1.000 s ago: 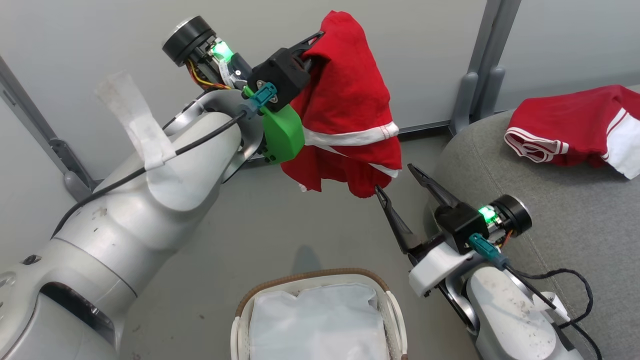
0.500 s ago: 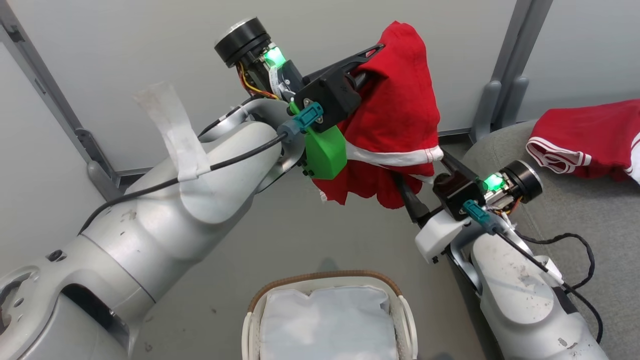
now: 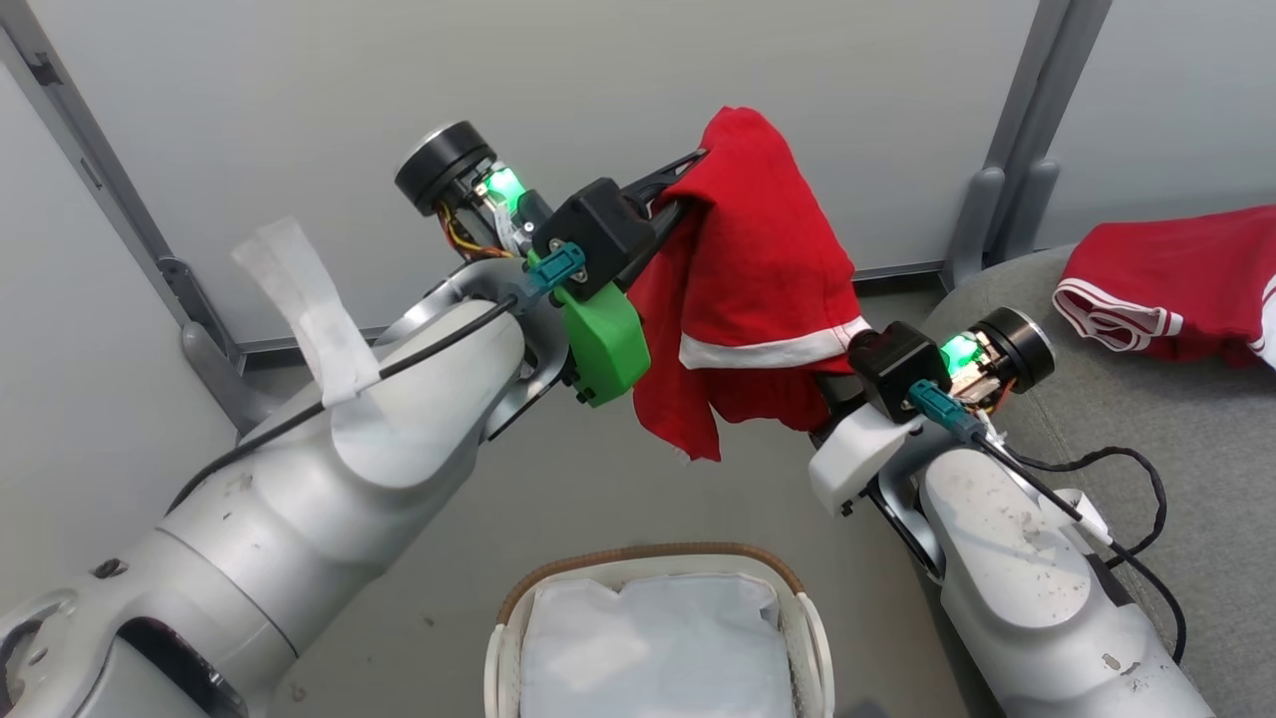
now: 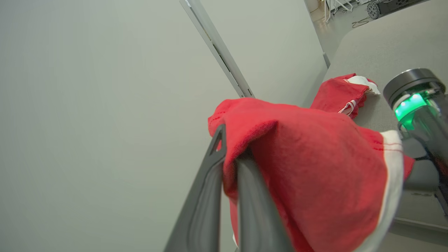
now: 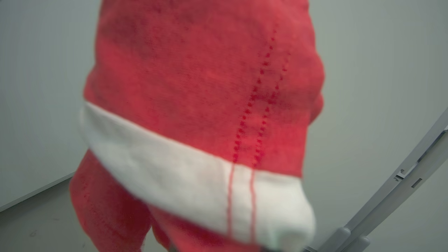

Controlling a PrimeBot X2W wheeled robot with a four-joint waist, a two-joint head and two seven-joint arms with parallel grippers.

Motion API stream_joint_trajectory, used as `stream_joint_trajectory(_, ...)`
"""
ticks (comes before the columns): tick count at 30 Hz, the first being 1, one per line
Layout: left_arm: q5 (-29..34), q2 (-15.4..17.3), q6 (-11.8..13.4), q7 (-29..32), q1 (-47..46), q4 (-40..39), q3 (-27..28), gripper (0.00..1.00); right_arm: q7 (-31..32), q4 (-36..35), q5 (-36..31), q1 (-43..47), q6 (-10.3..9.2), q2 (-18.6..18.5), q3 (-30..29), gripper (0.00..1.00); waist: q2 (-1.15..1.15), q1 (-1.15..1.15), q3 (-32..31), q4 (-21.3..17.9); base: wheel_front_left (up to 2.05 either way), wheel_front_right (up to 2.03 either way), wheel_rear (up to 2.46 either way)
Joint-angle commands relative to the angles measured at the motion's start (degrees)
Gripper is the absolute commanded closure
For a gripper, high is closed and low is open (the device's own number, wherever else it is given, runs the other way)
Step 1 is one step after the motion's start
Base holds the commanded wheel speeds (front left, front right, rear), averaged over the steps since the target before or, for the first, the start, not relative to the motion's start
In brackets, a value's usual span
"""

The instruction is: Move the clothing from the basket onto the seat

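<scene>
Behind hanging clothing (image 3: 758, 299), right tool (image 3: 829, 397) tips hidden.

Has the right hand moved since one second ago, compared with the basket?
Yes. Against the basket, the right hand has risen away from it, up to the hem of the hanging garment.

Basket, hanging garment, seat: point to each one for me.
basket (image 3: 648, 548), head view, brown woven rim
hanging garment (image 3: 758, 269), head view, red part above the white band
seat (image 3: 1216, 429), head view, bare grey cushion top
</scene>
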Motion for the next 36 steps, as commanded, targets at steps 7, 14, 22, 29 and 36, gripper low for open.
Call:
stream_joint_trajectory(7, -1.12, 0.22, 2.62, -0.15, 7.54, -1.56, 3.44, 0.08, -0.11, -1.09, 1.69, -0.35, -0.08, -0.20, -0.06, 1.00, 0.00, 0.00, 0.41, -0.48, 0.00, 0.00, 0.00)
stream_joint_trajectory(14, -0.78, -0.94, 4.71, -0.13, 16.68, -4.11, 8.90, 0.00, -0.11, -1.95, 1.91, -1.05, -0.08, -0.19, -2.10, 1.00, 0.00, 0.00, 0.92, -0.48, 0.00, 0.00, 0.00)
stream_joint_trajectory(22, 1.27, -2.19, 4.67, -0.14, 27.33, -4.54, 14.94, 0.00, -0.11, -2.66, 1.16, 0.54, -0.08, -0.20, -5.24, 1.00, 0.00, 0.00, 1.54, -0.39, 0.00, 0.00, 0.00)
stream_joint_trajectory(29, 3.26, -3.66, 3.68, -0.14, 34.92, -4.90, 20.67, 0.00, -0.11, -2.98, -0.01, 1.24, -0.08, -0.19, -9.08, 1.00, 0.00, 0.00, 1.91, -0.44, 0.00, 0.00, 0.00)
stream_joint_trajectory(36, 4.79, -5.50, 2.64, -0.14, 40.86, -5.81, 26.80, 0.00, -0.11, -3.70, -1.05, 2.45, -0.08, -0.21, -12.79, 1.00, 0.00, 0.00, 2.19, -0.77, 0.00, 0.00, 0.00)
